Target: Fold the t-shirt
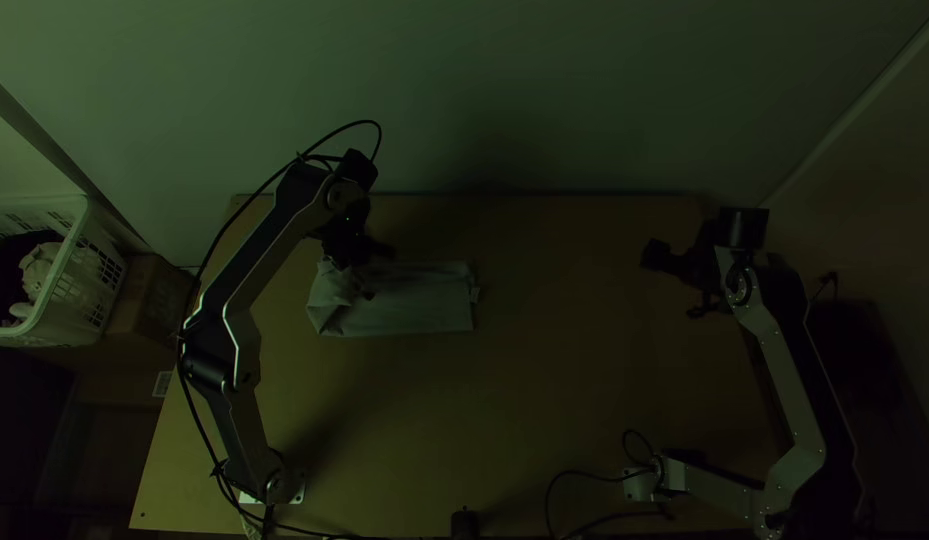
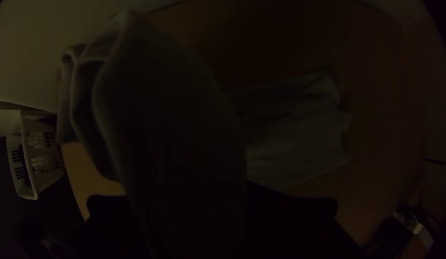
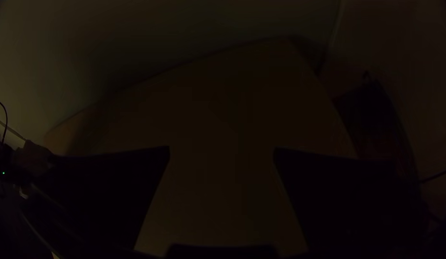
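Left of centre in the top view, seeing T-shirt [image 1: 414, 305] folded into a strip; clamping it near the left end with left gripper [image 2: 210, 192]. Probably needing level laying, then smoothing after release. In left wrist view, getting big raised fold [image 2: 170, 110]; in right wrist view, seeing right gripper [image 3: 222, 151] gaping apart.

dim light | pale wall [image 1: 464, 80] behind wooden table [image 1: 584, 400] | white basket [image 1: 66, 262] beside brown box [image 1: 142, 300]

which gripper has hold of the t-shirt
The left gripper: cloth of the t-shirt rises between its fingers. The right gripper is over the far right of the table, fingers open, nothing between them.
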